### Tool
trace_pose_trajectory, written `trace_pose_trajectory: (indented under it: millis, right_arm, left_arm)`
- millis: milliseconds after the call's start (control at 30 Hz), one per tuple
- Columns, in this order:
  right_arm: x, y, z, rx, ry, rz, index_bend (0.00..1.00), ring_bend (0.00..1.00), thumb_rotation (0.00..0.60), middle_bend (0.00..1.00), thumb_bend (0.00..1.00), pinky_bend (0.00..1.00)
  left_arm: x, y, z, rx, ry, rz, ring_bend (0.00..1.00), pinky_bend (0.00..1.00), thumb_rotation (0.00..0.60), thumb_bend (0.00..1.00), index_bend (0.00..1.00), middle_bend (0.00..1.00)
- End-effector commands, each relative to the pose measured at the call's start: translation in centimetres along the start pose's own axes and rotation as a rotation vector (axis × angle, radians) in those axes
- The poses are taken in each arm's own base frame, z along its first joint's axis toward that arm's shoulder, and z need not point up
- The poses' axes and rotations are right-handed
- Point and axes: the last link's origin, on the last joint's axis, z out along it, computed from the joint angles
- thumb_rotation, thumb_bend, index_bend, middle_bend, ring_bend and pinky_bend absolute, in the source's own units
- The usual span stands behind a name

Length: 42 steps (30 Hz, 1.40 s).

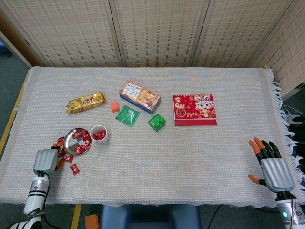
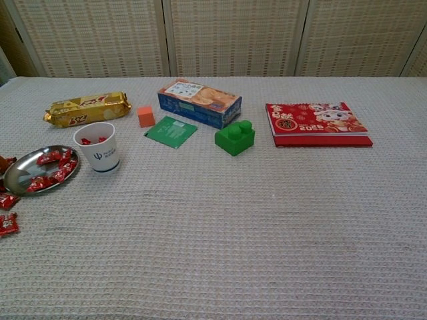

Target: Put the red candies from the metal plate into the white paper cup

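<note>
The left hand [image 1: 46, 161] sits at the lower left of the head view, back of the hand up, just below and left of the metal plate [image 1: 70, 139]. Its fingers point up toward the plate but are mostly hidden under the hand's shell, so I cannot tell whether they pinch a candy or nothing. The plate holds several red candies [image 1: 81, 138]; the white paper cup [image 1: 99, 134] stands touching or just beside the plate's right rim, with a few red candies already inside. So the coming move, as I judge it, runs up and to the right: hand to plate, then plate to cup. The left hand is far nearer. The right hand [image 1: 274, 169] rests at the lower right corner, well apart, fingers spread and holding nothing.

Loose candies [image 1: 74, 169] lie on the cloth beside the left hand, right of it. Further up the frame lie a gold snack bar [image 1: 85, 102], an orange cube [image 1: 114, 107], a green packet [image 1: 127, 115], a biscuit box [image 1: 139, 96], a green brick [image 1: 157, 122] and a red calendar [image 1: 194, 109], none in the path
</note>
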Motion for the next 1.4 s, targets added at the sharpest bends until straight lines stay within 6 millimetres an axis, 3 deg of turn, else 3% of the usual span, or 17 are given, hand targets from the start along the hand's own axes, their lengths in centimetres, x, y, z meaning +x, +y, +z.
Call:
trace_pose_trajectory:
  millis: [33,267,1200,1400]
  right_arm:
    - [0.0,0.0,0.0,-0.001,-0.001,0.0,0.0,0.0,0.6,0.0,0.02,0.0]
    - [-0.1,0.0,0.0,-0.002,-0.001,-0.001,0.0,0.0,0.6,0.0,0.02,0.0]
    - [-0.1,-0.1,0.0,0.002,-0.004,0.0,0.0,0.0,0.6,0.0,0.03,0.0]
    - [-0.1,0.0,0.0,0.0,-0.005,0.0,0.0,0.0,0.6,0.0,0.03,0.0]
  left_arm:
    - [-0.2,0.0,-0.2,-0.002,-0.008,0.007,0.66,1.0,0.6,0.35,0.21,0.29]
    - [-0.3,0.4,-1.1,-0.028,-0.007,-0.007,0.66,1.0,0.6,0.35,0.22,0.35]
    - [0.1,3.9,-4.4,-0.208,0.004,-0.001,0.66,1.0,0.6,0.35,0.23,0.34]
    - [0.2,4.6,-4.4,-0.239,0.014,0.009,0.66,1.0,0.6,0.35,0.23,0.23]
